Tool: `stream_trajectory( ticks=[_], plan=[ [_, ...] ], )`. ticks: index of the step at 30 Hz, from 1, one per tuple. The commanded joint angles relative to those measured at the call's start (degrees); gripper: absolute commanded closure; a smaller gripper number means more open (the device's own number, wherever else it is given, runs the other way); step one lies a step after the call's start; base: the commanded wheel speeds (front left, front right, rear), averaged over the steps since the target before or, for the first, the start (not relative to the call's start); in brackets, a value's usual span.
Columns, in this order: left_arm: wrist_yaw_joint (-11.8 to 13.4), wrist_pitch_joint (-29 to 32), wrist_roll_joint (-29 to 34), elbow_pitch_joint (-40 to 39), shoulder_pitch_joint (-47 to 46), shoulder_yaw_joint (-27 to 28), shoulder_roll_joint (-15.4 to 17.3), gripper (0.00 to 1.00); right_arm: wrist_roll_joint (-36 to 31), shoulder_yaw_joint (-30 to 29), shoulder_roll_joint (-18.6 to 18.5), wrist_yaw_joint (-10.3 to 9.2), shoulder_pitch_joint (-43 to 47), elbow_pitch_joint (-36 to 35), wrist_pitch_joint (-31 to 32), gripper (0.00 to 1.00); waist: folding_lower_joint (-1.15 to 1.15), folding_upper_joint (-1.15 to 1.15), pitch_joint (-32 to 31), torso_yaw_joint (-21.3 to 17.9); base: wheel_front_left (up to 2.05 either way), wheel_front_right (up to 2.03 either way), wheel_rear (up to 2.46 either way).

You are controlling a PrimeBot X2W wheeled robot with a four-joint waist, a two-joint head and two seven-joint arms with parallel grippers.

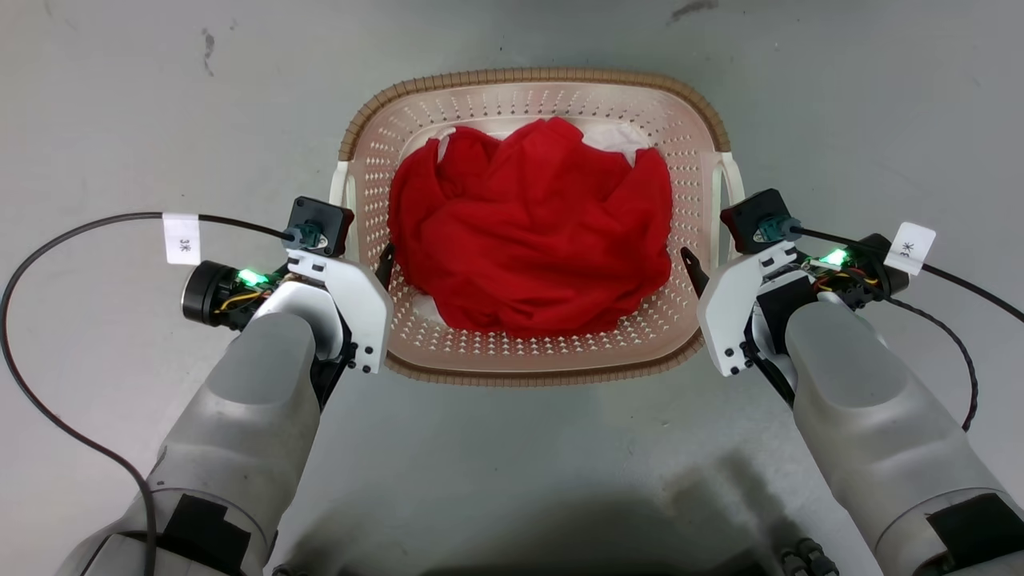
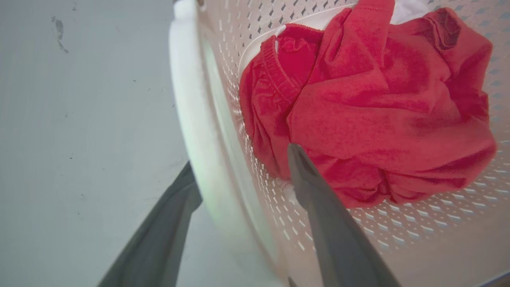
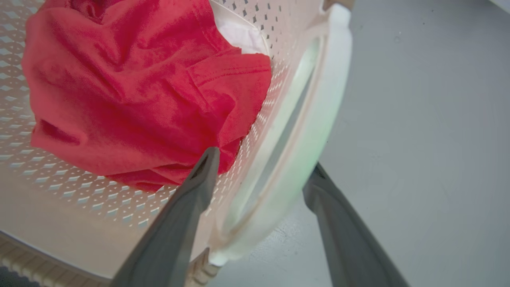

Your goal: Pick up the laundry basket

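The cream-pink perforated plastic laundry basket [image 1: 512,344], with a brown woven-look rim [image 1: 528,78], sits on the grey floor [image 1: 512,464] directly between the two end effectors. The left end effector [image 2: 242,159] is released. Its dark fingers [image 2: 318,207] are spread to either side of the basket's white left side handle [image 2: 191,99], one outside over the floor and the other inside the wall. The right end effector [image 3: 263,161] is likewise released and straddles the white right side handle [image 3: 318,111] the same way. Just ahead of each inner finger, a crumpled red cloth garment [image 1: 532,232] crowds the basket's middle; whether it touches the fingertips cannot be told. A white cloth [image 3: 239,34] peeks from under it on the far side. A black cable [image 1: 240,223] with a white paper tag [image 1: 182,238] trails from each wrist over the floor.
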Motion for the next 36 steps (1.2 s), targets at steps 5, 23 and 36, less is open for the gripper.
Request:
stream_trajectory(
  ticks=[5, 23, 36],
  plan=[
    [0.0, 0.3, -1.2, 0.3, -1.0, -0.9, 0.4, 0.00, 1.1, 0.5, 0.0, -0.04, -1.1, 0.2, 0.0, 0.00, 0.00, 0.00, 1.1, 0.0, 0.00, 0.00, 0.00],
    [-0.1, 2.4, -5.8, 0.4, -0.4, -5.6, 0.4, 1.00, 4.0, 3.1, -0.2, -0.04, -1.3, 1.2, 2.1, 1.00, 0.00, 0.00, 1.2, -0.1, 0.00, 0.00, 0.00],
    [-0.1, 5.2, -9.8, 0.4, 3.1, -8.3, -0.6, 1.00, 8.2, 8.2, -0.2, -0.03, 3.1, 1.7, 6.1, 1.00, 0.00, 0.00, -6.2, 0.2, 0.00, 0.00, 0.00]
  ],
)
